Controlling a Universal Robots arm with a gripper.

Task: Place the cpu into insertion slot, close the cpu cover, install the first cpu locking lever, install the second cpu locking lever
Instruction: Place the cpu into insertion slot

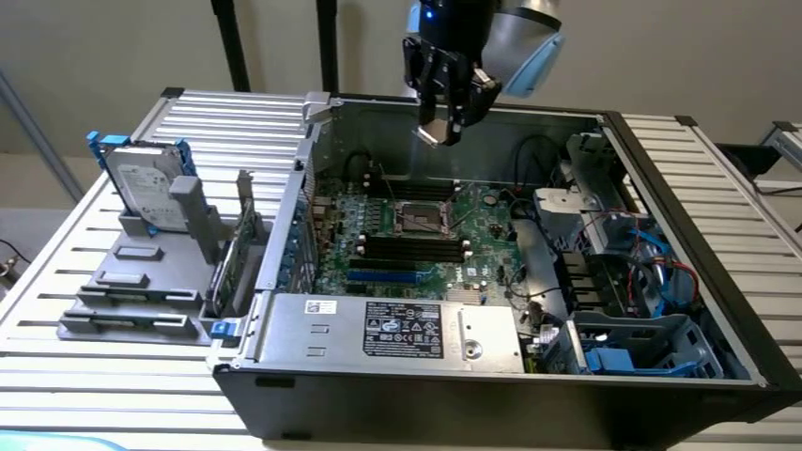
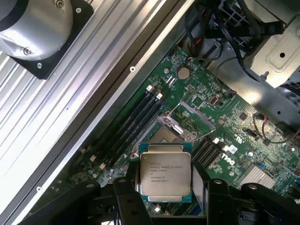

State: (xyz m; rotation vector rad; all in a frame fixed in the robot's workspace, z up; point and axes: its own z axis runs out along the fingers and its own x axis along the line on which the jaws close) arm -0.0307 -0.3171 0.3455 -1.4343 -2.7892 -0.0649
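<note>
My gripper [image 1: 448, 122] hangs above the open computer case, over its far wall, shut on the cpu [image 1: 440, 135]. In the wrist view the cpu [image 2: 165, 171] is a flat square chip with a pale silver face and printed text, gripped by its edges between my dark fingers [image 2: 125, 190]. The insertion slot [image 1: 420, 218] is a square dark socket on the green board, below the gripper and nearer the camera. In the wrist view the slot [image 2: 165, 136] lies just past the chip, with the silvery cpu cover [image 2: 190, 117] standing raised beside it.
Black memory slots [image 1: 408, 249] run beside the socket. A silver power supply box [image 1: 389, 329] fills the near side of the case. Cables and a blue drive cage [image 1: 640, 348] are at the exterior view's right. A hard drive [image 1: 145, 188] stands in a grey holder [image 1: 138, 282] at the left.
</note>
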